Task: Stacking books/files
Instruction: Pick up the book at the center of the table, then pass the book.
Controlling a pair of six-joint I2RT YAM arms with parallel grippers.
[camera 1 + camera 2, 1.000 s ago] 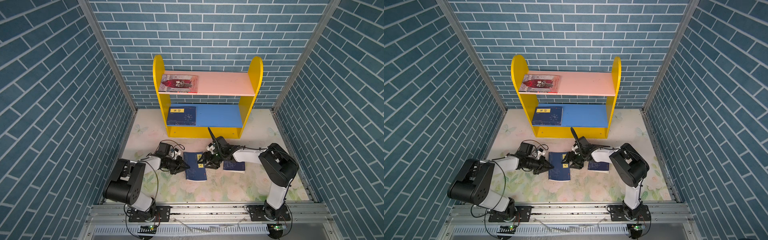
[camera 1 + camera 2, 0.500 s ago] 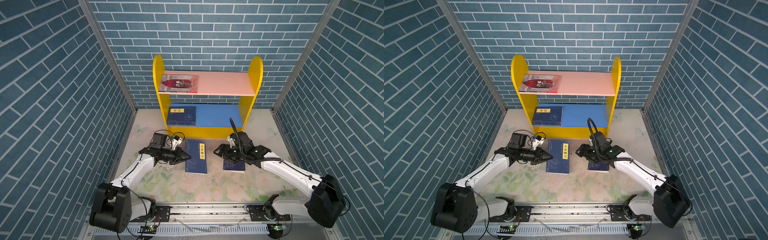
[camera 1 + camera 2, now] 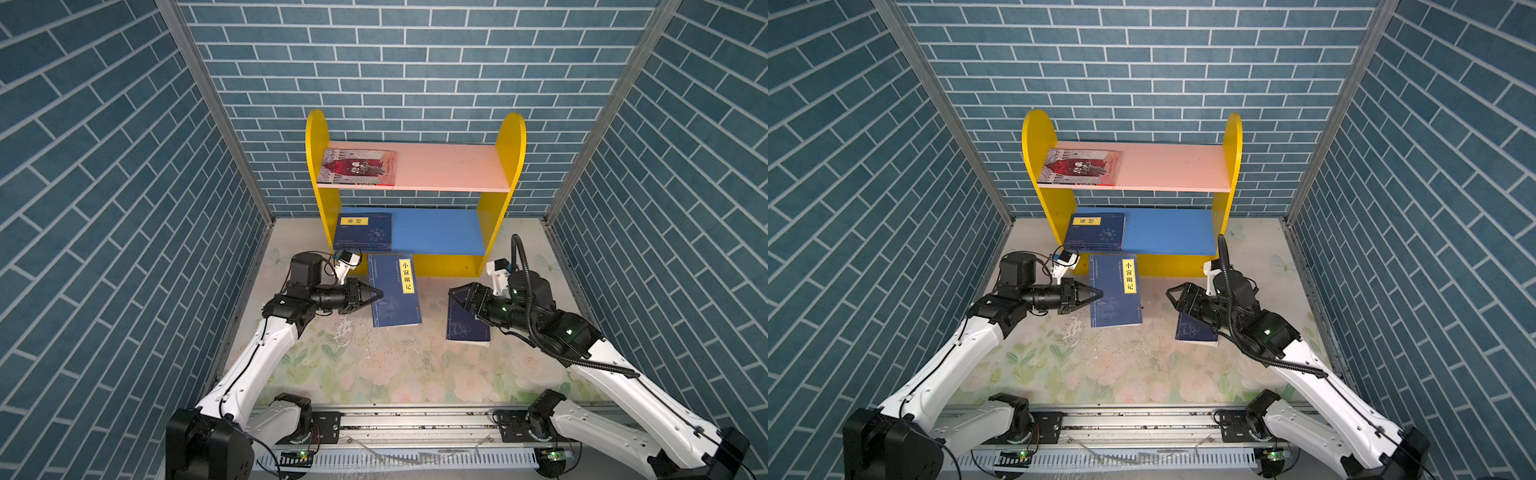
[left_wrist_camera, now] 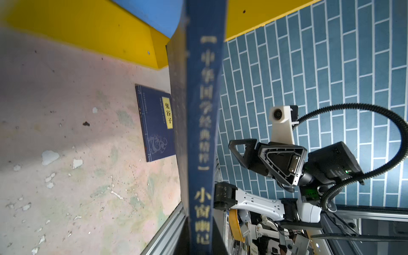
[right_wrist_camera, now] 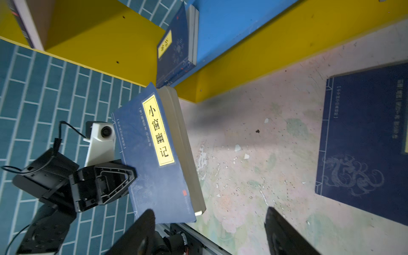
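Blue brick-patterned walls (image 3: 104, 208) close round a floral tabletop (image 3: 374, 374), and a yellow shelf unit (image 3: 318, 208) stands at the back. All places below are given from that unit.

The left gripper (image 3: 378, 293) is clamped on the spine edge of the held navy book (image 3: 395, 291), which hangs clear of the tabletop just in front of the unit's left half. The book's long axis points at the unit.

Directly beyond its far end lies the navy stack (image 3: 365, 232), at the left end of the blue lower board (image 3: 436, 230). The right wrist view shows two page blocks in that stack. The stack's long axis runs along the board, crosswise to the held book. Setting the book squarely on top therefore probably calls for a quarter turn as well as a reach forward. The left arm is plainly the nearer one for this.

The right gripper (image 3: 457, 297) stands wide and empty in front of the unit's right half. It hangs over the navy book on the tabletop (image 3: 467, 330), whose long axis also points at the unit. No contact shows between them.

The pink upper board (image 3: 449, 166) carries the red-covered book (image 3: 359, 167), lying flat at its left end.
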